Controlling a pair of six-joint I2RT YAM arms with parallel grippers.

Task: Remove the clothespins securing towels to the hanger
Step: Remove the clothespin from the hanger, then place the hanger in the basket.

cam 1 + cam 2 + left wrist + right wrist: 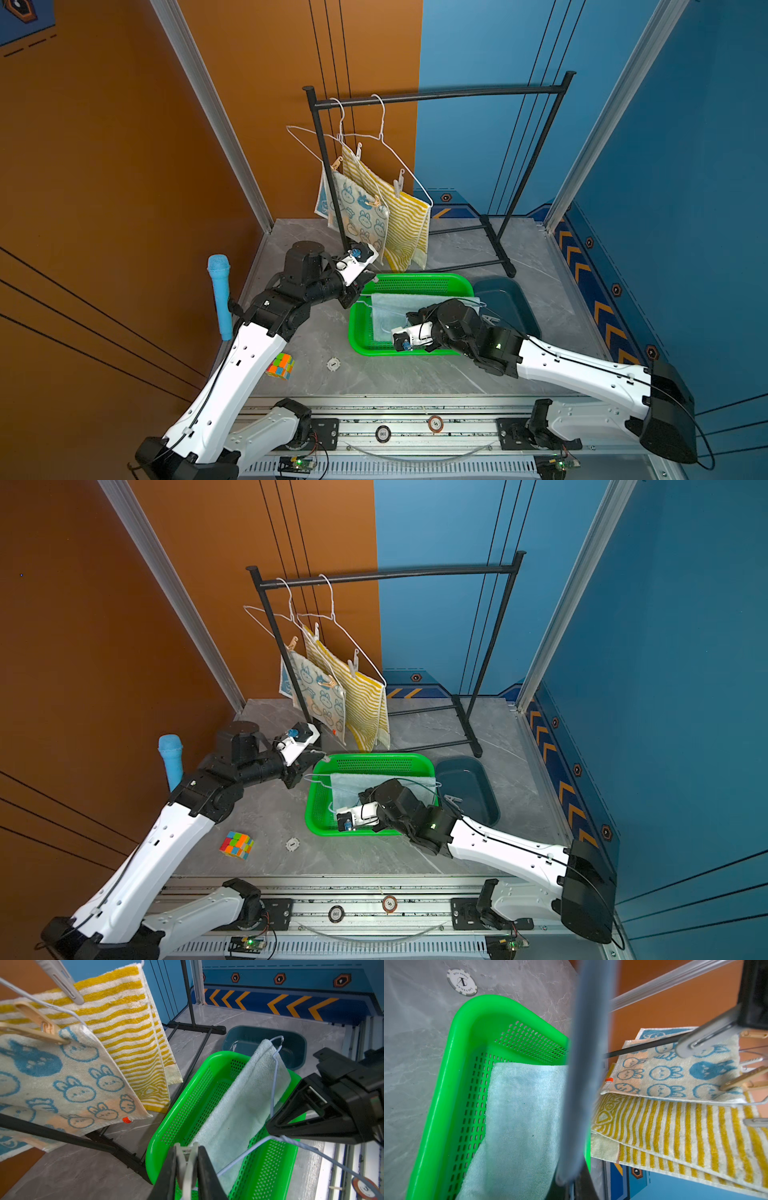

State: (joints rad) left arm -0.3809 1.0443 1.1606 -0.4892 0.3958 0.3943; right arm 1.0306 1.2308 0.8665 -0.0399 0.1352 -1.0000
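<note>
left gripper [187,1152]: clamped on the held clothespin [185,1167], a pale grey one that sticks up between the jaws and touches no towel.
left gripper position: over the far left corner of the green basket [354,328], just under the hem of the bunny towel [361,216].
right gripper [272,1130]: closed on the wire of the basket hanger [297,1142], low over the basket's near side.
blue-green towel [239,1105]: draped on the basket hanger, lying inside the basket between the two grippers.
tan clothespins: two clipped on the bunny towel, one at its upper corner [336,163] and one lower down the hanger wire [377,202]. Both are above the left gripper, near it but apart.
striped towel [409,224]: hangs just right of the bunny towel.
grey clothespins: two on the striped towel's sloping hanger wire, upper [358,149] and lower [399,185], farther from the left gripper than the tan ones.
rack [436,94]: black, at the back of the surface [415,374], with both hung towels at its left end.
tub [519,291]: dark teal, just right of the basket. A loose clothespin [491,320], also pale, lies in it beside the right arm.
</note>
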